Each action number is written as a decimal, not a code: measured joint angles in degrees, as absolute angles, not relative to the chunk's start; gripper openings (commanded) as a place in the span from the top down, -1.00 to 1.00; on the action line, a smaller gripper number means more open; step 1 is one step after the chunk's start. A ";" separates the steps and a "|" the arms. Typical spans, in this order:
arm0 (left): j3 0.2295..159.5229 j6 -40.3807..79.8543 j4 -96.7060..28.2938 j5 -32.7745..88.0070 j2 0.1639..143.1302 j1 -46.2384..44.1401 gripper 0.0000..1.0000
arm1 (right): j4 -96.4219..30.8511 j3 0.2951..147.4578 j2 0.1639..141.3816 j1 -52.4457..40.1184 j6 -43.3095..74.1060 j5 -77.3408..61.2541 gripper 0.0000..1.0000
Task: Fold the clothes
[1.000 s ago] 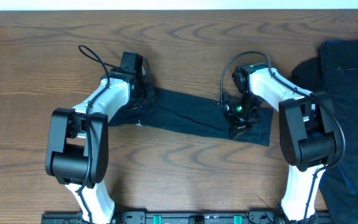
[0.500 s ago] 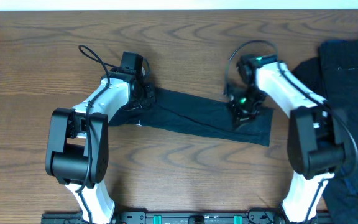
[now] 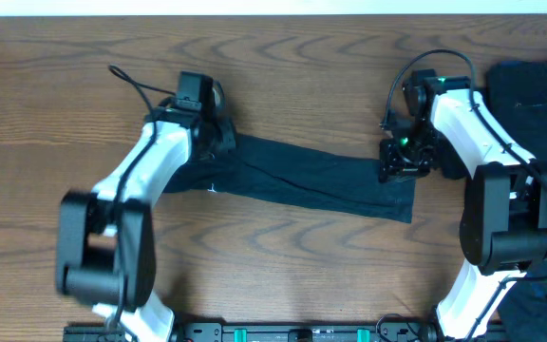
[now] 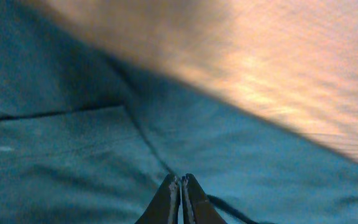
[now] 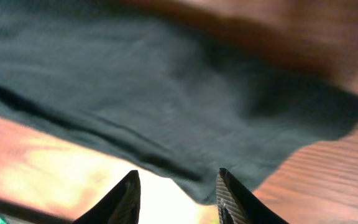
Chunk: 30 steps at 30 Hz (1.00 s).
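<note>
One piece of the clothes (image 3: pixel 302 185), dark navy, lies on the table as a long folded strip that slopes down to the right. My left gripper (image 3: pixel 221 142) is at the strip's upper left end. In the left wrist view that gripper (image 4: pixel 181 179) is shut, and creases in the fabric (image 4: pixel 73 155) run into its tips. My right gripper (image 3: pixel 395 163) hovers at the strip's right end. The right wrist view shows it (image 5: pixel 178 180) open, with the cloth's edge (image 5: pixel 166 93) just beyond the tips and nothing between them.
More dark clothes (image 3: pixel 539 95) lie heaped at the right edge of the wooden table (image 3: pixel 283 76), behind my right arm. Black cables loop above both wrists.
The right gripper slid rightward to the strip's end and opened. The left arm shifted a little, its gripper still at the left end.
</note>
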State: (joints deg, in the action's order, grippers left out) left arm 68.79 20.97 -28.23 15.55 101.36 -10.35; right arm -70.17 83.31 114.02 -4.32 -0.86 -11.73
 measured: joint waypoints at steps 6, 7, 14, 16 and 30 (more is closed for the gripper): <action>69.47 20.88 -29.78 15.44 92.75 -10.35 0.66 | -66.72 82.96 114.02 -2.42 3.57 -6.48 0.16; 69.52 20.93 -30.30 15.07 92.49 -10.35 0.55 | -66.17 82.48 114.02 -2.44 4.80 -5.34 0.15; 69.52 20.64 -36.14 9.08 93.56 -10.35 -0.07 | -62.96 77.65 114.02 -2.48 11.68 -2.50 0.20; 69.30 20.84 -36.69 8.08 93.56 -10.35 -0.10 | -62.76 76.55 114.02 -2.48 13.72 -2.15 0.18; 67.83 20.95 -37.10 6.00 93.58 -10.35 -0.13 | -56.47 72.16 113.54 -2.48 18.06 -2.61 0.23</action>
